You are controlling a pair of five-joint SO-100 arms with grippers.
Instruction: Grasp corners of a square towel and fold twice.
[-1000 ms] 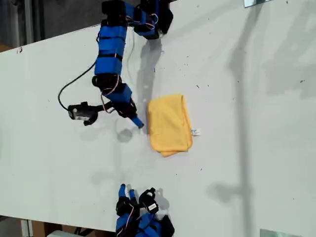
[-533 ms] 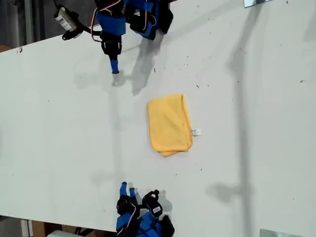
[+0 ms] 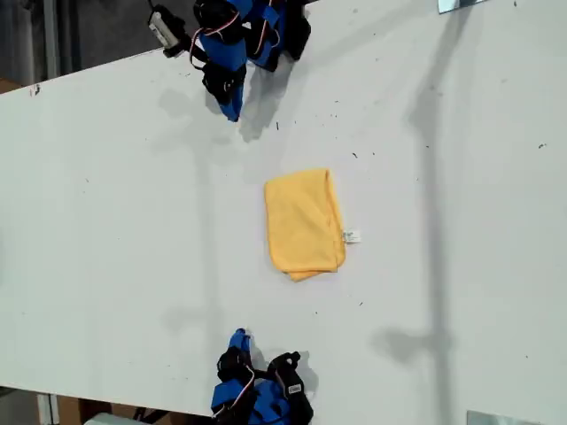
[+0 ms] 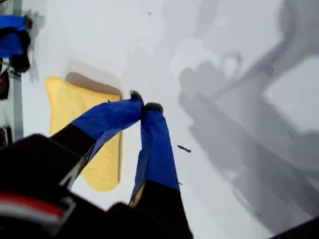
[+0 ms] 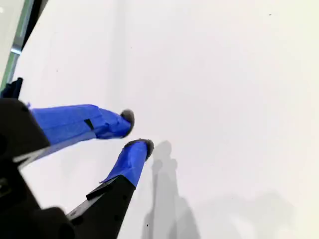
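The white surface (image 3: 106, 221) carries the towel (image 3: 303, 221) at its middle, folded, soft and light; I would pinch its corners; my first gripper (image 4: 143, 107) is clenched, my second gripper (image 5: 134, 130) slightly parted, both empty.

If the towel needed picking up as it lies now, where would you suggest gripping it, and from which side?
Probably the tagged corner of the towel, beside the white tag, approached from the exterior view's right: loose layered edges seem to meet there, while the opposite long side looks like a smooth fold.

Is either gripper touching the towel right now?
Apart. The exterior view shows bare table between the folded towel and both arms, one at that view's top, one at its bottom. My first gripper is shut on nothing.
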